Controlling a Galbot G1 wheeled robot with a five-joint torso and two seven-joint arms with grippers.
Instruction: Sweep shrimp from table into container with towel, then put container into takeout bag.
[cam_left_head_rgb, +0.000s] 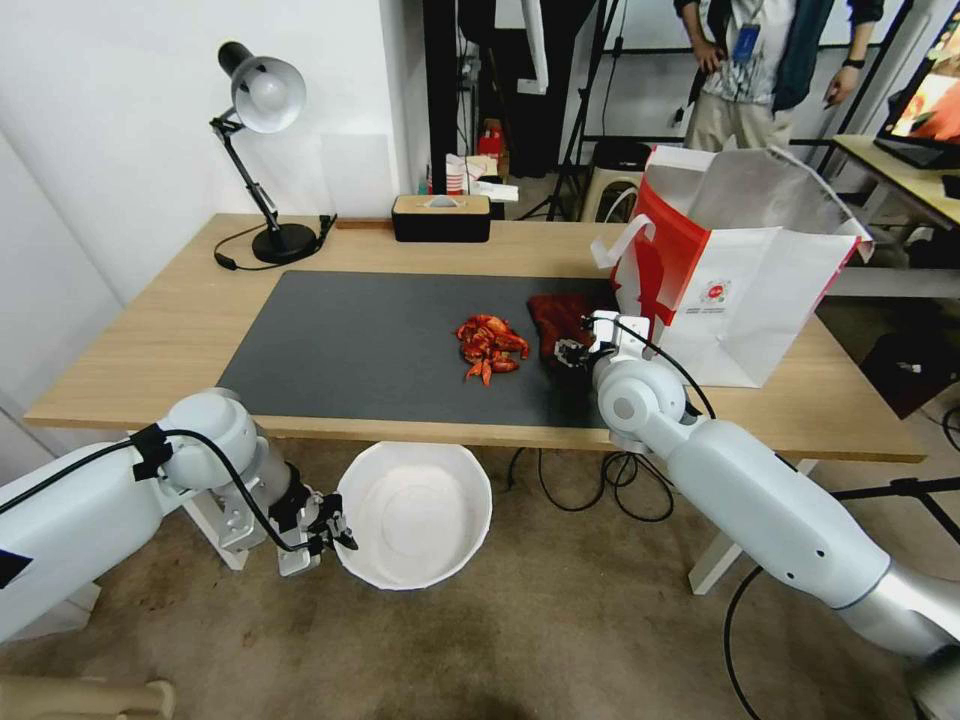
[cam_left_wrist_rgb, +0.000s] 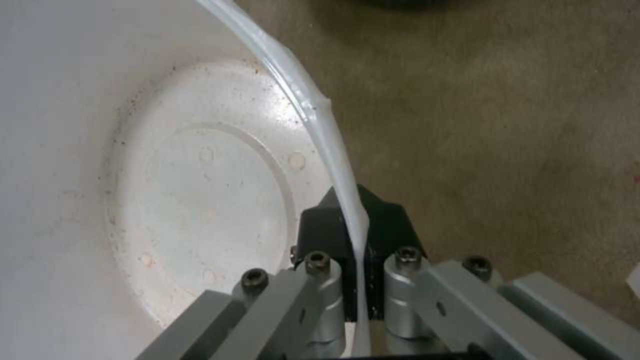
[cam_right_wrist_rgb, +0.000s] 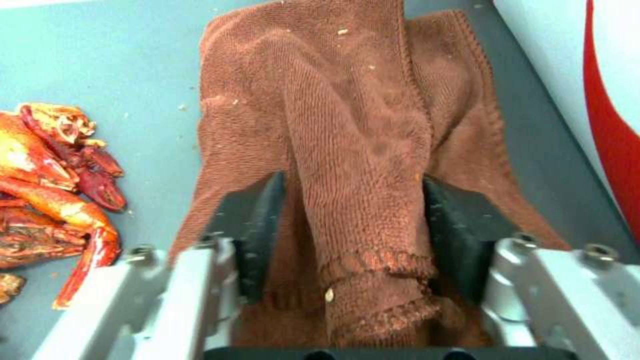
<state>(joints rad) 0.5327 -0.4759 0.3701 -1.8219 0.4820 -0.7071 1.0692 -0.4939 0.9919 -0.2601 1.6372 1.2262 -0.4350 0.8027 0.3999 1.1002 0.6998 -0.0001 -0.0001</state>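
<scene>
Wood table (cam_left_head_rgb: 180, 330), grey mat: shrimp (cam_left_head_rgb: 490, 348) piled mid-mat, towel (cam_left_head_rgb: 558, 318) just right of pile. Right gripper (cam_left_head_rgb: 572, 354) straddles towel fold, jaws apart, not yet pinching. Left gripper (cam_left_head_rgb: 330, 528) clamps container (cam_left_head_rgb: 415, 515) rim below table edge. Takeout bag (cam_left_head_rgb: 740, 290) far right. Advice: grip fold firmly, sweep low toward container

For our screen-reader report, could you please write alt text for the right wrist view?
The right gripper has its fingers on either side of a bunched fold of the rust-red towel, which lies on the grey mat. A pile of red-orange shrimp lies beside it, and the takeout bag stands on the other side.
</scene>
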